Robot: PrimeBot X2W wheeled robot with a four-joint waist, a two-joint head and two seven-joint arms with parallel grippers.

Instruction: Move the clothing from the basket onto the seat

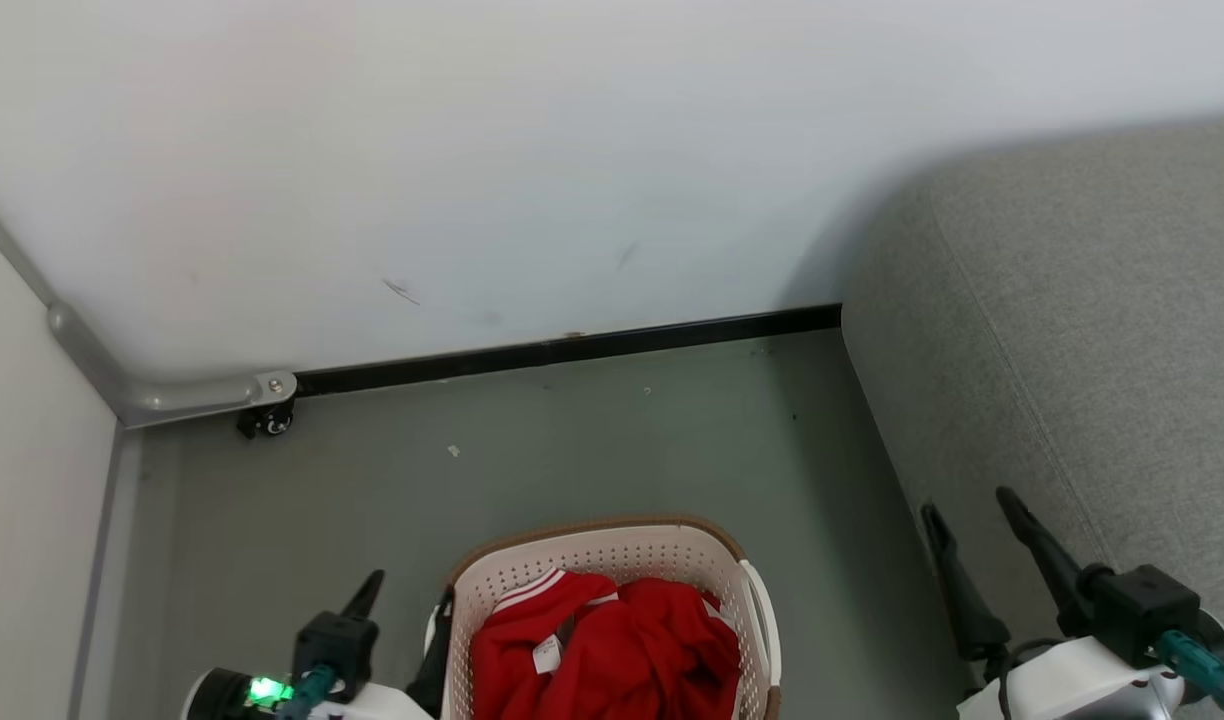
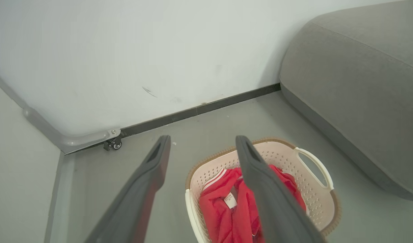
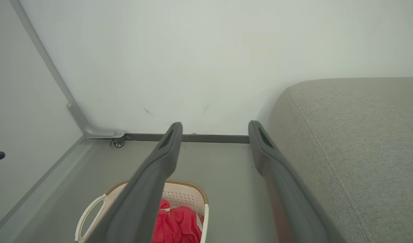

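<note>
Head view: the basket (image 1: 612, 562) stands on the grey floor (image 1: 572, 450) at 6 o'clock, with the red clothing (image 1: 622, 650) heaped inside it, a white-striped trim and a small white tag showing on top. The seat (image 1: 1072, 330) fills the 3 o'clock side, apart from the basket. The left gripper (image 1: 410, 590) sits at 7 o'clock, just beside the basket's rim, released and holding nothing. The right gripper (image 1: 967, 502) is at 4 o'clock over the seat's front edge, its fingers spread and empty. A white wall (image 1: 572, 150) with a black skirting (image 1: 572, 350) runs across at 12 o'clock, and a small caster (image 1: 267, 422) sits at 9 o'clock.

Left wrist view: the two fingers stand wide apart, nothing between them. The basket with the clothing lies at 5 o'clock, partly behind one finger; the seat rises at 2 o'clock.

Right wrist view: the fingers are parted and empty. The basket and clothing show at 6 o'clock, and the seat lies at 3 o'clock.
</note>
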